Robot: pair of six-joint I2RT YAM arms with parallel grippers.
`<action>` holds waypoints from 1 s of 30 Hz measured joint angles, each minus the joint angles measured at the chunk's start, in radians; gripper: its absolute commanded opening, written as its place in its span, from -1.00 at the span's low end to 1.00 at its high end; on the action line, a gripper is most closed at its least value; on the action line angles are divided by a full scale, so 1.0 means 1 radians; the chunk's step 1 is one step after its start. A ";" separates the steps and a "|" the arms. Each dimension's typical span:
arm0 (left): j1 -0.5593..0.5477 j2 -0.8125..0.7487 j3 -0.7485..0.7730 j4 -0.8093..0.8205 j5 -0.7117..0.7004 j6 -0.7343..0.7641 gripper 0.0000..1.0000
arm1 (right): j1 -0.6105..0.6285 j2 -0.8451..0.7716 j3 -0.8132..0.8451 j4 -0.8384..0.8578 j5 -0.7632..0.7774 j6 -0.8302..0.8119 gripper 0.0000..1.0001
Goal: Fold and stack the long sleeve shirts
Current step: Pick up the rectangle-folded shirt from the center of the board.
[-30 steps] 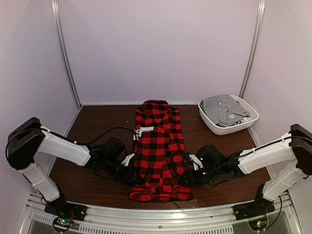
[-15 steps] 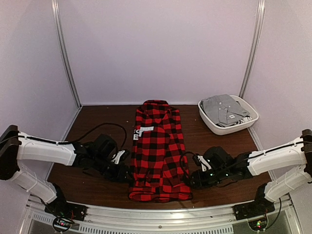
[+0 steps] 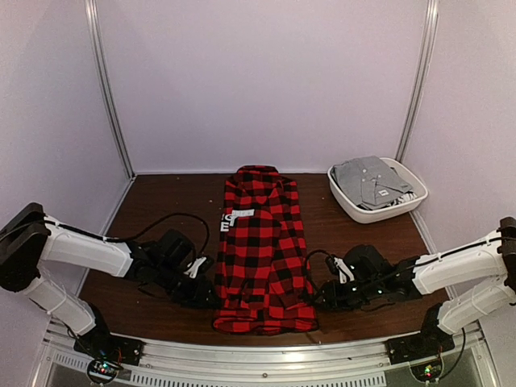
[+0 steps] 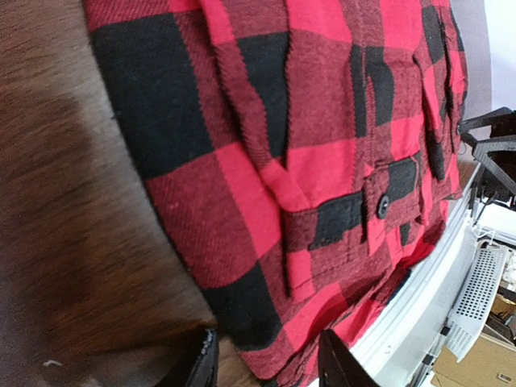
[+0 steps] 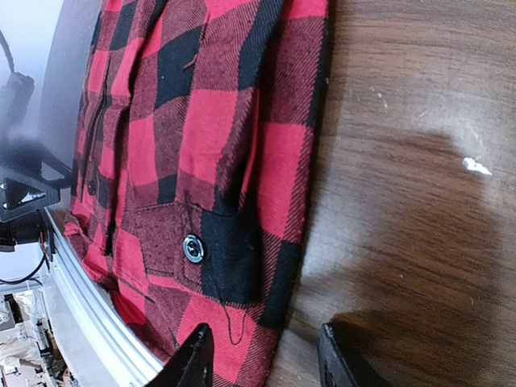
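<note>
The flannel shirt [image 3: 264,250] is lying lengthwise mid-table [image 3: 161,201], hem at the near edge, and the left fingers [image 4: 204,363] and right fingers [image 5: 193,356], both spread, are bracketing its near corners; closing on both likely precedes folding hem toward collar.

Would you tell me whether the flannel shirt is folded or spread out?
Partly folded: the shirt lies as a narrow strip, sleeves laid over the body, its length not yet folded.

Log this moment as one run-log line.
shirt: red-black flannel, flat on table, collar far | left tool: open, at near-left edge | right tool: open, at near-right edge | bin: grey garment inside
</note>
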 measured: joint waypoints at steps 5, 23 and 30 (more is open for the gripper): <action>0.000 0.042 0.007 0.058 0.039 -0.010 -0.22 | 0.000 0.008 -0.016 0.049 -0.006 0.018 -0.13; 0.000 0.111 0.005 0.139 0.123 -0.071 -0.65 | 0.000 0.080 -0.043 0.216 -0.030 0.073 -0.38; 0.000 0.116 -0.001 0.138 0.126 -0.094 -0.92 | 0.000 0.109 -0.059 0.280 -0.050 0.101 -0.67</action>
